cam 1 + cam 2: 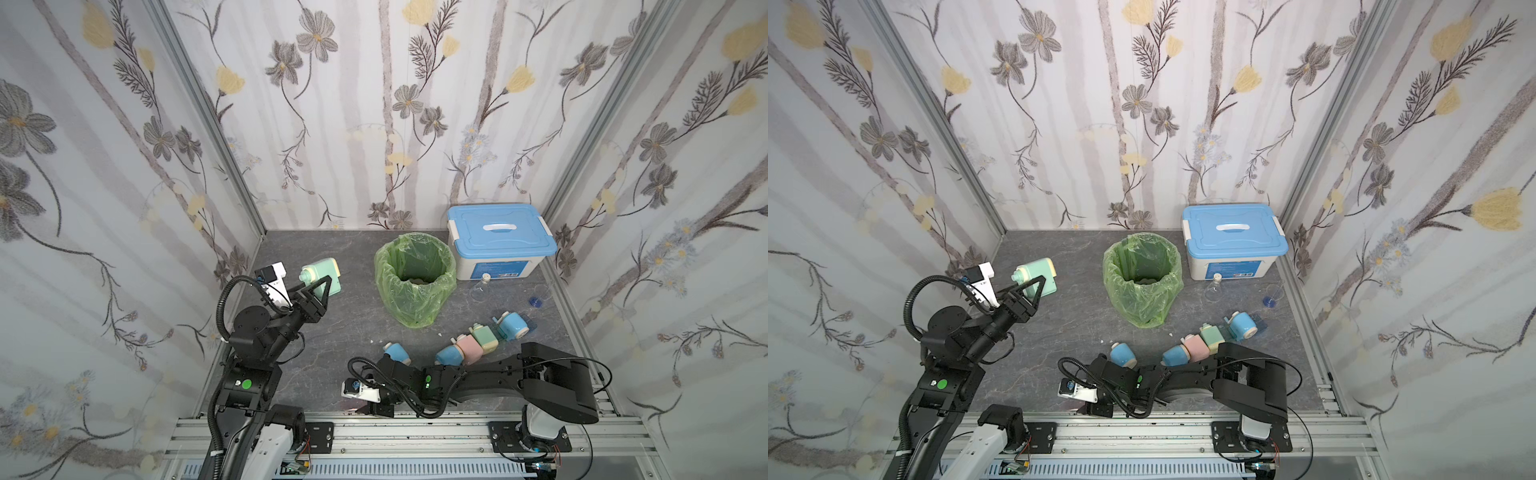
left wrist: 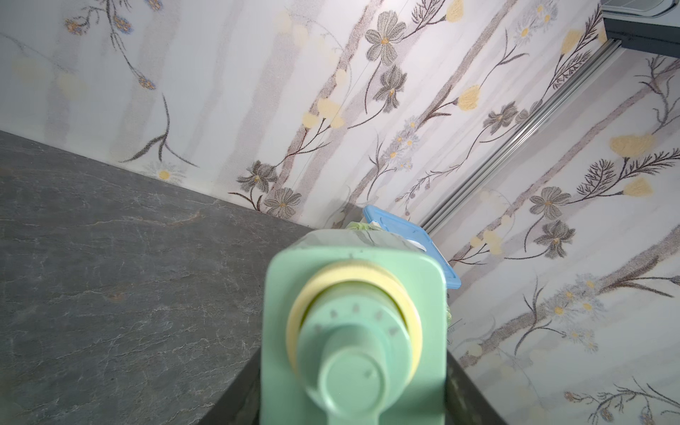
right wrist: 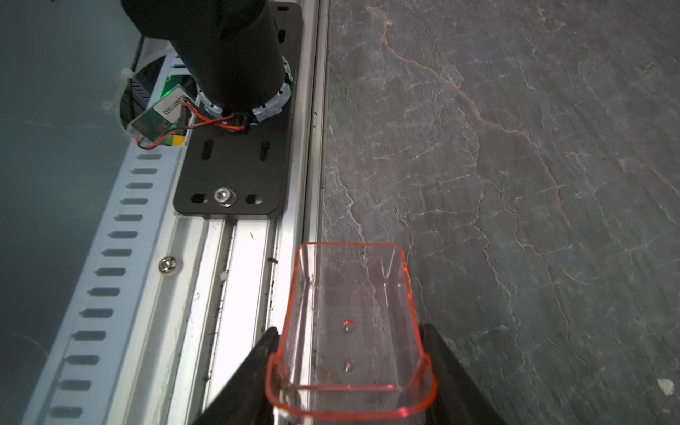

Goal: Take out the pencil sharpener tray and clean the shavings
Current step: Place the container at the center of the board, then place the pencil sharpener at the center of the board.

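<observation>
1. The left gripper [image 1: 321,289] is clamping its jaws tight on the green pencil sharpener [image 1: 322,270] and holding it lifted over the far left part of the tabletop [image 1: 340,332]. In the left wrist view the sharpener's crank knob [image 2: 353,371] is facing the camera.
2. The right gripper [image 3: 349,382] is pinching the clear, orange-edged tray [image 3: 349,305] between narrowly parted jaws. It is holding the tray at the tabletop's front edge, right beside the aluminium rail [image 3: 250,239].
3. The shavings [image 1: 440,334] are lying as whitish flecks on the tabletop near the base of the green-lined bin [image 1: 415,278].
4. A blue-lidded box [image 1: 498,237] is sitting in the far right corner.
</observation>
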Controlling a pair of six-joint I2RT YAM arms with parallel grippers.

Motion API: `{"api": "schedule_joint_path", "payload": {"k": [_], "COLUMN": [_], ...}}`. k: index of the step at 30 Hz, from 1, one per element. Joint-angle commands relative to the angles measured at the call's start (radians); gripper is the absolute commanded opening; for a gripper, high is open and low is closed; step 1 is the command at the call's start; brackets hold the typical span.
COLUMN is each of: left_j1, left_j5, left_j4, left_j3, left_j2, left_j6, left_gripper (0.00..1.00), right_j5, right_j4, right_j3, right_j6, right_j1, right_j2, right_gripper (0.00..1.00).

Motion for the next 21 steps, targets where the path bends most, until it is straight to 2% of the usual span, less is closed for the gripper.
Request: {"api": "schedule_joint_path", "payload": {"k": [1,7,11,14,16,21], "left_j1": [0.001,0.001,0.001,0.001,-0.001,-0.008], "left_j5": [0.005,0.026,0.09,0.268,0.419,0.646], "left_j4": [0.033,0.026,0.054,0.133,0.202,0.247], "left_j3": [0.005,0.007,0.011,0.018,0.021,0.045], "left_j2": [0.001,0.006,0.022,0.07,0.108,0.123], "left_j6": [0.004,0.003,0.009,0.002,-0.017,0.005], "left_gripper": [0.42,0.42,0.42,0.43,0.44,0.45], "right_j5": [0.048,0.036,0.012,-0.074,-0.195,-0.393], "right_j4": [0.01,0.035,-0.005,-0.102,-0.191,-0.37], "right_j3": [0.009,-0.041,-0.066,-0.062,-0.038,0.026], "right_j6": [0.015,0.007,-0.022,-0.025,-0.016,-0.013], "right_j1": [-0.002,-0.005,-0.029,-0.094,-0.165,-0.31], "right_j2": [0.018,-0.036,-0.139,-0.261,-0.359,-0.549], "right_gripper": [0.59,0.77,0.81,0.82,0.83,0.9]}}
